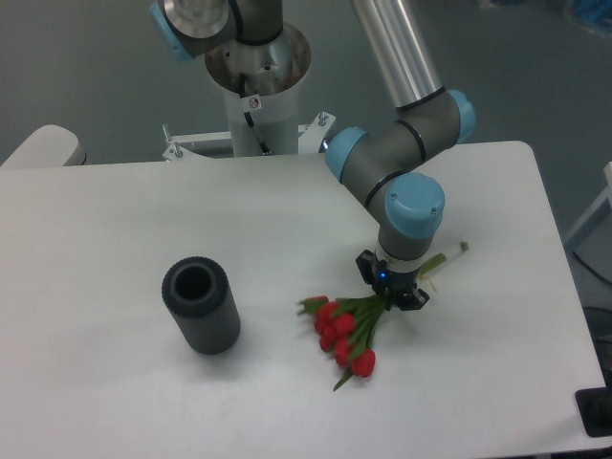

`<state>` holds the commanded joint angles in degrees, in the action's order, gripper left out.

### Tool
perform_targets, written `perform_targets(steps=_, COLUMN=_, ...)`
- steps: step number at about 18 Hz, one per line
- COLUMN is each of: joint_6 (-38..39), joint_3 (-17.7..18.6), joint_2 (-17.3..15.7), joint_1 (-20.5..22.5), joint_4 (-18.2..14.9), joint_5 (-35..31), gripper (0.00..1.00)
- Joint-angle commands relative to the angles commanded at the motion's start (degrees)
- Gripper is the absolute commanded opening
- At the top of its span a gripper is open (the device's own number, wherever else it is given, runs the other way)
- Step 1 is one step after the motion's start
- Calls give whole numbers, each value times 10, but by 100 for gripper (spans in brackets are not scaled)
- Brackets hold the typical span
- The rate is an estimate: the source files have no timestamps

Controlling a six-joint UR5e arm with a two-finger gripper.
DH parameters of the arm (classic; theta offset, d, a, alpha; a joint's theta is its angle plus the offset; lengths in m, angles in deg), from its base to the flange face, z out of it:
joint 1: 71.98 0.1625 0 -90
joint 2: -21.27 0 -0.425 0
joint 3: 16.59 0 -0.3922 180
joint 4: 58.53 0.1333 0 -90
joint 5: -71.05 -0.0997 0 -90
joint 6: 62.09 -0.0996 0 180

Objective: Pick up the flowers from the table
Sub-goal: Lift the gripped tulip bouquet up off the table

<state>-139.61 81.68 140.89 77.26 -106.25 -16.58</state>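
The flowers [346, 332], a small bunch of red tulips with green stems, lie at the right centre of the white table [124, 220]. Their blooms point to the lower left and the pale stem ends [457, 251] stick out to the upper right. My gripper [392, 292] points straight down over the stems, just above the blooms. Its black fingers are drawn in close on the stems. The wrist hides the middle of the stems.
A dark grey ribbed cylinder vase [201, 306] stands upright at the left centre, well apart from the bunch. The arm's base column [258, 96] rises behind the far table edge. The right table edge runs well clear of the stem ends.
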Motion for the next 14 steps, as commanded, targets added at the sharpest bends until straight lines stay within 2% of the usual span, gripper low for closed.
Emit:
perform_targets(steps=6, joint_6=0, joint_3=-17, joint_2=-6, joint_1=0, joint_4=-3, joint_5=2, gripper=19)
perform_targets(steps=9, joint_6=0, joint_3=-41, joint_2=-13, joint_1=0, joint_4=-9, joint_5=9, gripper=19)
perform_targets(steps=11, joint_6=0, joint_3=-54, joint_2=-20, joint_1=-1, joint_4=-10, joint_5=33, gripper=19)
perform_targets(steps=14, joint_6=4, joint_3=-72, joint_2=-38, joint_1=1, joint_4=-11, joint_5=105, gripper=19)
